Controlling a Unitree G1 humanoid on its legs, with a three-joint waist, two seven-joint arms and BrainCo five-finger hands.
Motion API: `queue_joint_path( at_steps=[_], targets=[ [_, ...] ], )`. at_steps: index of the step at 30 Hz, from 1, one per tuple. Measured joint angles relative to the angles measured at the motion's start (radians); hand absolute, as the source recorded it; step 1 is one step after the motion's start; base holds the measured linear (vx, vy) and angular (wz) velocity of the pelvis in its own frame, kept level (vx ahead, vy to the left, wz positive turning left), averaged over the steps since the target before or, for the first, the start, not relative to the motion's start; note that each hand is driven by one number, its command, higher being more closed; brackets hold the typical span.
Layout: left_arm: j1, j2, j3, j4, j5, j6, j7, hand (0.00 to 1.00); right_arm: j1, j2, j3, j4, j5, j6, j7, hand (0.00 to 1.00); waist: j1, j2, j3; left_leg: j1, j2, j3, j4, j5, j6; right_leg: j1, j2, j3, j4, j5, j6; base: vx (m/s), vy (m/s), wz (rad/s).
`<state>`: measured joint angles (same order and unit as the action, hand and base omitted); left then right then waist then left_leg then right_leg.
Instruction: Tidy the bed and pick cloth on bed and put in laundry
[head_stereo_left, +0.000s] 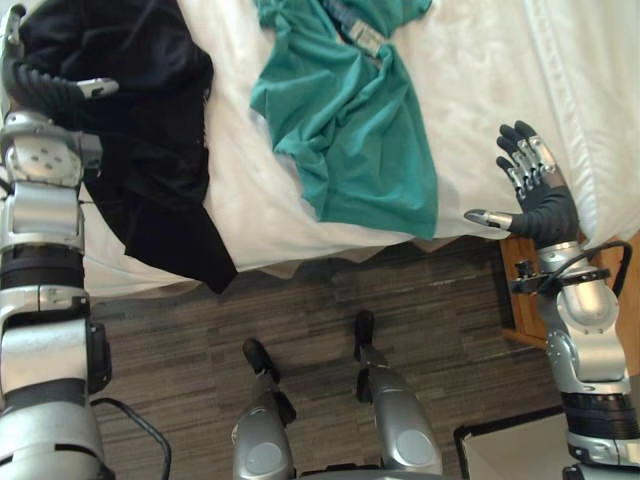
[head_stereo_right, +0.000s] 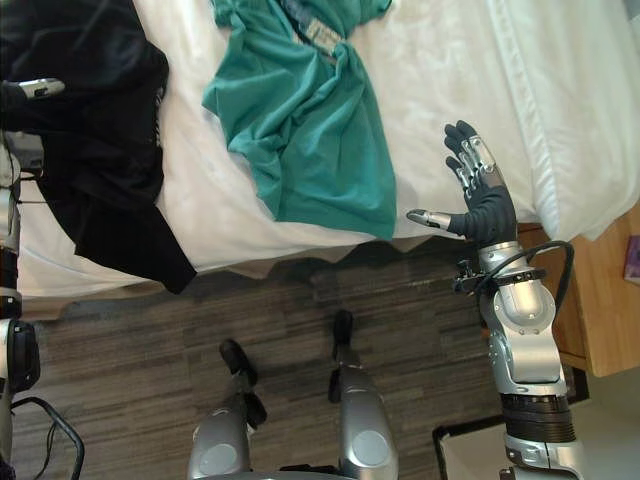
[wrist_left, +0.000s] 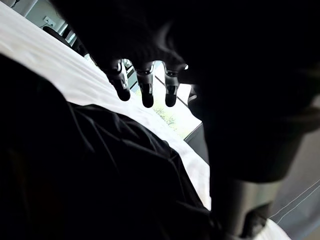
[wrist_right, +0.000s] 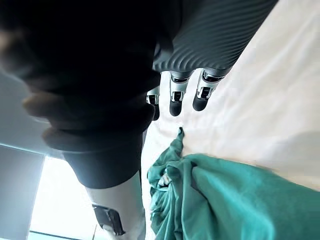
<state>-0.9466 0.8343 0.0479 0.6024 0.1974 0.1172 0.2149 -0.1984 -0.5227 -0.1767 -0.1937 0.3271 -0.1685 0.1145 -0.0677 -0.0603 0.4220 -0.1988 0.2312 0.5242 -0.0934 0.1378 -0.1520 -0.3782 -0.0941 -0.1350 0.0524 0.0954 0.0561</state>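
Smooth white bed sheet (head_stereo_left: 250, 200) above plank floor (head_stereo_left: 350, 290); crumpled teal shirt (head_stereo_left: 350, 130), limp black cloth (head_stereo_left: 150, 150); left hand (head_stereo_left: 50, 88), right hand (head_stereo_left: 545, 205) straight-fingered, empty.

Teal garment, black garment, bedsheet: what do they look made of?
Teal garment: likely a thin jersey knit, matte; it drapes in soft, fine folds. Black garment: soft matte fabric, hanging limp over the bed edge; its weave cannot be told. Bedsheet: white woven, cotton-like cloth, smooth with crisp creases.

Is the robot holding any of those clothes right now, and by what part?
Nothing is held. The right hand is open beside the teal garment; the left hand hovers open, fingers straight, over the black garment.
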Motion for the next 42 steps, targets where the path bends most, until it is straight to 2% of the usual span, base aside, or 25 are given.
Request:
queue_joint_path(
  at_steps=[3, 4, 5, 11, 14, 15, 18, 21, 22, 24, 25, 26, 27, 28, 30, 32, 33, 35, 36, 38, 41, 42],
  targets=[
    [-0.009, -0.002, -0.060, -0.011, 0.151, 0.069, -0.023, 0.00, 0.006, -0.031, -0.050, -0.054, 0.041, -0.015, 0.000, 0.00, -0.004, 0.002, 0.020, -0.048, 0.002, 0.007, 0.022, 0.000, 0.000, -0.046, -0.011, -0.002, 0.007, 0.000, 0.000, 0.09, 0.010, 0.05],
    [-0.008, -0.007, -0.069, -0.011, 0.177, 0.077, -0.033, 0.00, 0.006, -0.039, -0.056, -0.067, 0.051, -0.024, -0.001, 0.00, -0.004, 0.003, 0.036, -0.054, 0.004, 0.013, 0.033, 0.000, 0.000, -0.049, -0.012, -0.002, 0.014, 0.000, 0.000, 0.06, 0.003, 0.11],
    [-0.001, -0.014, -0.074, -0.012, 0.214, 0.080, -0.037, 1.00, -0.001, -0.048, -0.059, -0.082, 0.064, -0.038, -0.001, 0.00, -0.004, 0.004, 0.060, -0.059, 0.010, 0.028, 0.046, 0.000, 0.000, -0.053, -0.012, -0.001, 0.023, 0.000, 0.000, 0.04, -0.009, 0.04],
    [0.080, -0.054, -0.072, -0.044, 0.311, 0.040, -0.018, 1.00, -0.073, -0.077, -0.053, -0.116, 0.085, -0.098, 0.002, 0.00, 0.007, 0.025, 0.070, -0.089, 0.019, 0.078, 0.092, -0.001, 0.001, -0.082, -0.023, -0.001, 0.071, -0.023, 0.002, 0.04, -0.013, 0.04],
    [0.133, -0.058, -0.072, -0.048, 0.337, 0.031, 0.000, 1.00, -0.126, -0.095, -0.006, -0.152, 0.074, -0.100, 0.020, 0.00, 0.008, 0.031, 0.066, -0.068, 0.016, 0.112, 0.102, -0.001, 0.001, -0.078, -0.029, 0.004, 0.094, -0.023, 0.002, 0.03, 0.007, -0.09],
    [0.157, -0.063, -0.072, -0.048, 0.332, 0.023, 0.014, 1.00, -0.149, -0.101, 0.031, -0.162, 0.048, -0.097, 0.019, 0.00, 0.006, 0.032, 0.066, -0.054, 0.015, 0.115, 0.115, -0.010, 0.016, -0.066, -0.033, 0.004, 0.100, -0.023, 0.002, 0.04, 0.015, -0.18],
    [0.222, -0.090, -0.077, -0.063, 0.268, -0.013, 0.052, 1.00, -0.164, -0.102, 0.091, -0.206, -0.005, -0.078, 0.014, 0.00, 0.001, 0.033, 0.065, -0.032, 0.015, 0.125, 0.154, -0.023, 0.035, -0.024, -0.048, -0.003, 0.101, -0.025, 0.005, 0.06, 0.024, 0.07],
    [0.354, -0.141, -0.079, -0.189, 0.103, -0.069, 0.049, 1.00, -0.161, -0.101, 0.128, -0.259, -0.073, -0.013, -0.015, 0.00, 0.012, 0.051, 0.052, -0.002, 0.016, 0.107, 0.182, -0.033, 0.050, 0.039, -0.059, -0.041, 0.101, -0.027, 0.008, 0.07, 0.028, 0.26],
    [0.412, -0.171, -0.072, -0.258, 0.021, -0.096, 0.028, 1.00, -0.160, -0.089, 0.132, -0.257, -0.098, 0.020, -0.027, 0.00, 0.027, 0.051, 0.048, 0.005, 0.017, 0.095, 0.197, -0.034, 0.051, 0.062, -0.063, -0.057, 0.101, -0.028, 0.010, 0.10, 0.013, 0.47],
    [0.525, -0.237, -0.021, -0.373, -0.117, -0.148, -0.071, 1.00, -0.161, -0.043, 0.136, -0.200, -0.162, 0.079, -0.045, 0.00, 0.045, 0.047, 0.045, -0.041, 0.038, 0.015, 0.327, -0.059, 0.068, 0.122, -0.072, -0.077, 0.092, -0.027, 0.008, 0.10, 0.013, 0.59],
    [0.595, -0.276, 0.006, -0.427, -0.178, -0.164, -0.130, 1.00, -0.166, -0.011, 0.136, -0.133, -0.198, 0.112, -0.054, 0.00, 0.065, 0.045, 0.032, -0.070, 0.024, -0.044, 0.322, -0.119, 0.034, 0.147, -0.083, -0.083, 0.081, -0.027, 0.008, 0.09, 0.090, 0.32],
    [0.684, -0.305, 0.016, -0.504, -0.227, -0.178, -0.179, 1.00, -0.175, 0.007, 0.134, -0.054, -0.236, 0.150, -0.065, 0.00, 0.100, 0.063, 0.011, -0.054, -0.002, -0.096, 0.192, -0.069, 0.059, 0.156, -0.065, -0.094, 0.081, -0.030, 0.012, 0.08, 0.124, 0.02],
    [0.735, -0.322, 0.024, -0.546, -0.249, -0.184, -0.208, 1.00, -0.174, 0.018, 0.132, -0.016, -0.256, 0.168, -0.073, 0.00, 0.115, 0.074, 0.001, -0.043, -0.003, -0.089, 0.167, -0.054, 0.081, 0.165, -0.049, -0.101, 0.079, -0.040, 0.024, 0.13, 0.179, 0.22],
    [0.782, -0.346, 0.040, -0.595, -0.284, -0.187, -0.249, 1.00, -0.168, 0.042, 0.125, 0.030, -0.288, 0.196, -0.087, 0.00, 0.116, 0.063, -0.005, -0.046, -0.023, -0.117, 0.149, -0.052, 0.082, 0.178, -0.062, -0.130, 0.076, -0.057, 0.034, 0.13, 0.132, 0.50],
    [0.841, -0.390, 0.048, -0.657, -0.350, -0.189, -0.299, 1.00, -0.171, 0.092, 0.121, 0.123, -0.347, 0.236, -0.091, 0.00, 0.161, 0.048, -0.012, -0.045, -0.035, -0.145, 0.141, -0.052, 0.084, 0.203, -0.073, -0.159, 0.064, -0.060, 0.036, 0.13, 0.065, 0.61],
    [0.904, -0.419, 0.077, -0.723, -0.407, -0.195, -0.330, 1.00, -0.203, 0.129, 0.146, 0.225, -0.413, 0.260, -0.092, 0.00, 0.169, 0.046, -0.011, -0.033, -0.034, -0.175, 0.140, -0.052, 0.085, 0.217, -0.073, -0.178, 0.086, -0.070, 0.030, 0.08, 0.017, 0.46],
    [0.921, -0.427, 0.095, -0.750, -0.439, -0.205, -0.349, 1.00, -0.222, 0.133, 0.164, 0.296, -0.466, 0.267, -0.093, 0.00, 0.176, 0.042, -0.013, -0.030, -0.030, -0.191, 0.140, -0.052, 0.085, 0.222, -0.066, -0.177, 0.091, -0.094, 0.011, 0.04, -0.010, 0.36],
    [0.922, -0.427, 0.129, -0.786, -0.475, -0.223, -0.373, 1.00, -0.264, 0.133, 0.187, 0.416, -0.549, 0.283, -0.112, 0.00, 0.197, 0.015, -0.014, -0.037, -0.036, -0.197, 0.137, -0.051, 0.083, 0.251, -0.055, -0.182, 0.050, -0.103, 0.015, 0.01, -0.058, 0.17],
    [0.919, -0.427, 0.140, -0.792, -0.506, -0.242, -0.394, 1.00, -0.312, 0.133, 0.199, 0.477, -0.594, 0.282, -0.135, 0.00, 0.198, 0.013, -0.014, -0.047, -0.028, -0.205, 0.126, -0.033, 0.076, 0.246, -0.044, -0.191, 0.041, -0.103, 0.016, -0.02, -0.075, 0.06],
    [0.907, -0.427, 0.138, -0.792, -0.532, -0.247, -0.416, 1.00, -0.384, 0.124, 0.225, 0.563, -0.653, 0.286, -0.141, 0.00, 0.196, 0.013, -0.014, -0.048, -0.022, -0.206, 0.101, -0.009, 0.069, 0.241, -0.032, -0.193, 0.031, -0.103, 0.016, -0.07, -0.070, -0.01],
    [0.837, -0.421, 0.119, -0.786, -0.583, -0.261, -0.457, 1.00, -0.513, 0.096, 0.277, 0.705, -0.772, 0.286, -0.105, 0.00, 0.207, 0.012, -0.014, -0.052, -0.017, -0.206, 0.054, 0.030, 0.062, 0.214, -0.020, -0.193, 0.030, -0.103, 0.016, -0.09, -0.027, -0.06],
    [0.797, -0.416, 0.101, -0.768, -0.600, -0.265, -0.475, 1.00, -0.536, 0.085, 0.278, 0.739, -0.808, 0.286, -0.074, 1.00, 0.216, 0.010, -0.015, -0.055, -0.019, -0.204, 0.045, 0.041, 0.060, 0.205, -0.021, -0.193, 0.028, -0.103, 0.015, -0.10, -0.002, -0.08]
  ],
)
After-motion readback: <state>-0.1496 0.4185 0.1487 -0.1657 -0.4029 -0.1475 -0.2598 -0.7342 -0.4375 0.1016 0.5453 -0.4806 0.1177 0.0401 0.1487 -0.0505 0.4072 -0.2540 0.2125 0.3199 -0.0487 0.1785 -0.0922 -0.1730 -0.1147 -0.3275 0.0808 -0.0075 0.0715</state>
